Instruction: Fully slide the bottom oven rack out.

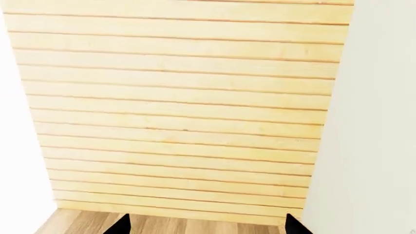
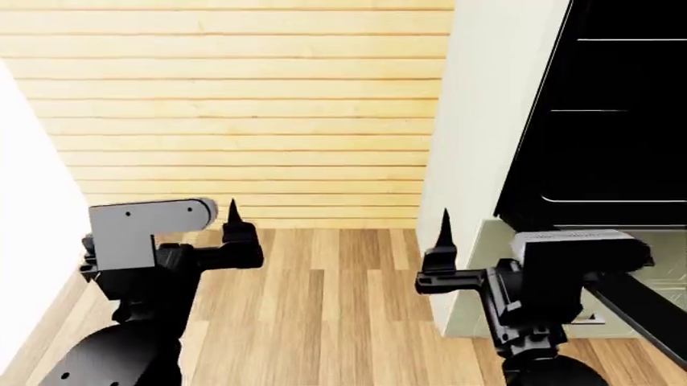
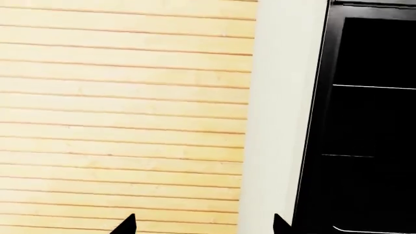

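The oven is a tall black unit at the right of the head view, its cavity dark. Thin silver lines cross the cavity at three heights. The lowest line, with a rounded corner, is the bottom edge of the oven's opening; the line above it is the front edge of the bottom oven rack, inside the cavity. In the right wrist view the oven fills the right side, and the bottom rack shows plainly as a line across the cavity. My right gripper is open and empty, left of the oven and short of it. My left gripper is open and empty, facing the slatted wall.
A pale wooden slatted wall stands ahead, above a wood plank floor. A cream cabinet side panel separates the wall from the oven. A black bar, likely the lowered door, juts out low right, over a pale green panel.
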You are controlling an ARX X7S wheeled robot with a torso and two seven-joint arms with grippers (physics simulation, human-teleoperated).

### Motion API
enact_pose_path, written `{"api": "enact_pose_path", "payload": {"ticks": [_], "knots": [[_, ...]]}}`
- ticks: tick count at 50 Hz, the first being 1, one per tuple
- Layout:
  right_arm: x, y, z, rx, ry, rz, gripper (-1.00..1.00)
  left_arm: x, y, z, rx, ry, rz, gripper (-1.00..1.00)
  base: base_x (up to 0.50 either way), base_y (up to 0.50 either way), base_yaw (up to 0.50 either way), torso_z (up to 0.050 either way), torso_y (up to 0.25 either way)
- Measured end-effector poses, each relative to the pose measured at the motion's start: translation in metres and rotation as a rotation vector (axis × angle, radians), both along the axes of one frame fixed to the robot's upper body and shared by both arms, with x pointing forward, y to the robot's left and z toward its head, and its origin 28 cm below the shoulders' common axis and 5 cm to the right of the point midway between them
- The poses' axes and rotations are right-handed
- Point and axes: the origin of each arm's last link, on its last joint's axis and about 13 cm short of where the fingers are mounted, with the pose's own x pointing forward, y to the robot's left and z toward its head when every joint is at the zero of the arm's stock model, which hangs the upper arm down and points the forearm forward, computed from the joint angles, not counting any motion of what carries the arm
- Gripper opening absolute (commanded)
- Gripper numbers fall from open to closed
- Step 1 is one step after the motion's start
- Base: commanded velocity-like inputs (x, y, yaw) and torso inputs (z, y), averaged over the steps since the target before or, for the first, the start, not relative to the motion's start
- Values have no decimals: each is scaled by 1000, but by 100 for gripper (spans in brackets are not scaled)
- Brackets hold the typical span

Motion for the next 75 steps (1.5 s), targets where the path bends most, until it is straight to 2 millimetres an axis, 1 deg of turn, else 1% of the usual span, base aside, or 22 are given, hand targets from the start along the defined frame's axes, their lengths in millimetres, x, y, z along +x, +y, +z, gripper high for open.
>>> {"api": "enact_pose_path", "payload": {"ticks": [3,6,10,13,22,29,33,40,46,61,75], "knots": [[1,-2,23,-13,-31,4,100,6,2,20,-5,0,35,100,0,0,0,50,0],[1,-4,44,-8,-58,5,100,9,-3,40,0,-8,45,100,0,0,0,50,0],[0,-5,71,17,-88,9,100,3,-11,66,27,-34,-15,100,0,0,0,50,0],[-2,-5,88,15,-103,15,100,-4,-12,83,59,-65,-48,100,0,0,0,50,0],[-11,-4,129,-83,-156,17,100,-21,-4,123,141,-126,-77,100,0,0,0,50,0],[-17,-7,153,-164,-194,3,100,-29,3,145,172,-146,-62,100,0,0,0,50,0],[-21,-10,161,-191,-208,-8,100,-32,6,154,176,-151,-54,100,0,-62,0,50,0],[-26,-16,172,-220,-212,-33,100,-35,9,165,162,-154,-39,100,-16,-496,0,50,0],[-29,-22,179,-237,-205,-69,100,-35,11,172,136,-148,-29,100,-18,-500,0,13,0],[-32,-29,186,-246,-185,-119,100,-36,14,179,110,-141,-13,100,-17,-500,0,0,0],[-32,-34,192,-259,-176,-144,100,-36,16,182,110,-138,2,100,-18,-500,0,0,0]]}}
